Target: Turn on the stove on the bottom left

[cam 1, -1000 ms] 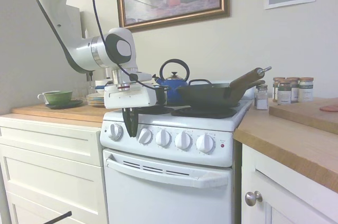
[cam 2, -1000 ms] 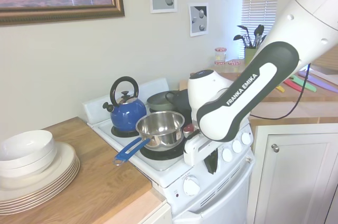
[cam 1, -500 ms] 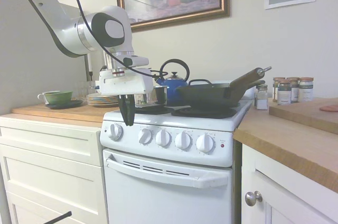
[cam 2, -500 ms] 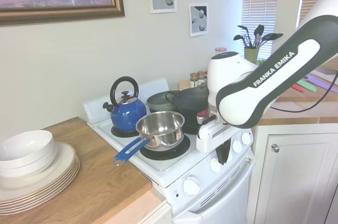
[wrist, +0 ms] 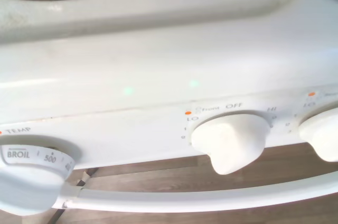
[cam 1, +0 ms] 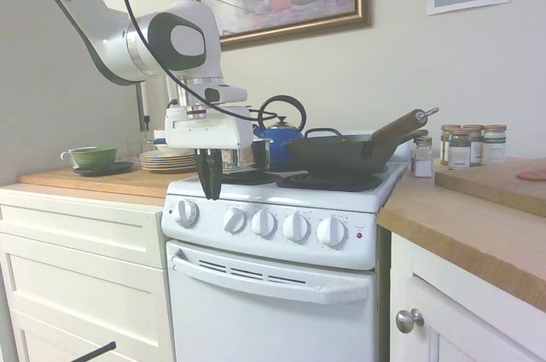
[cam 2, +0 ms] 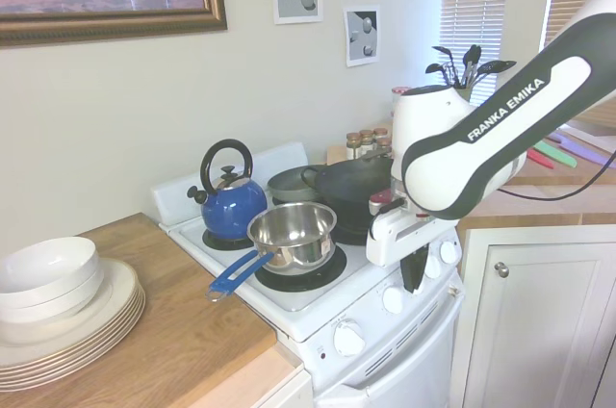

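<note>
The gripper (cam 1: 210,184) has risen from the stove's (cam 1: 273,247) knob row and shifted slightly right.

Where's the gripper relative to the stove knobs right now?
In the first exterior view, the gripper hangs at the stove's front edge, above the gap between the two leftmost knobs, touching neither.

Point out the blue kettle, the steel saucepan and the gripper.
blue kettle (cam 2: 234,206), second exterior view, on its round blue body.
steel saucepan (cam 2: 292,232), second exterior view, on its shiny side wall.
gripper (cam 1: 210,189), first exterior view, at the dark fingertips above the knob row.
</note>
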`<state>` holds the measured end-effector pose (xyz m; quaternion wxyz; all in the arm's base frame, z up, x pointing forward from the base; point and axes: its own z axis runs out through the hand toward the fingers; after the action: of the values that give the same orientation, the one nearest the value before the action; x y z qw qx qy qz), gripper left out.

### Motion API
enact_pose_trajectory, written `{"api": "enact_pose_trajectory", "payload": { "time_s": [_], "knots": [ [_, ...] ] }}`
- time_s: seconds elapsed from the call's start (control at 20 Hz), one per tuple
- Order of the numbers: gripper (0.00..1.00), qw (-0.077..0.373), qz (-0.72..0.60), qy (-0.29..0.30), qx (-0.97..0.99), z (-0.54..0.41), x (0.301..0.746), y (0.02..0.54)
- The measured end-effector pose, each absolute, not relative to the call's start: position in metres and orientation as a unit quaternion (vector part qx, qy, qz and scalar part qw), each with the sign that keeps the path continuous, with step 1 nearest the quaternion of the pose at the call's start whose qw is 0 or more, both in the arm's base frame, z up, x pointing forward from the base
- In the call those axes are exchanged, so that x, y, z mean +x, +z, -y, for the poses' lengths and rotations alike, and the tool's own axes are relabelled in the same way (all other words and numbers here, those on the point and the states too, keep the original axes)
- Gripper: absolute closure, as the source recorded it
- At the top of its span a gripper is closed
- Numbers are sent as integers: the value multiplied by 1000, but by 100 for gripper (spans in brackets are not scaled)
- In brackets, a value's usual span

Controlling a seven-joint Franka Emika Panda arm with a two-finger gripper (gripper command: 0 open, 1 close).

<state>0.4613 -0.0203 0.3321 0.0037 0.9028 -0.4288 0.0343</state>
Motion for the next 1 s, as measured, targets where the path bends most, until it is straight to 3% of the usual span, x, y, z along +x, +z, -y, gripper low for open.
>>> {"api": "enact_pose_trajectory", "payload": {
  "time_s": [1.0],
  "knots": [
    [0,-12,440,32,898,33,460,336]
  ]
}}
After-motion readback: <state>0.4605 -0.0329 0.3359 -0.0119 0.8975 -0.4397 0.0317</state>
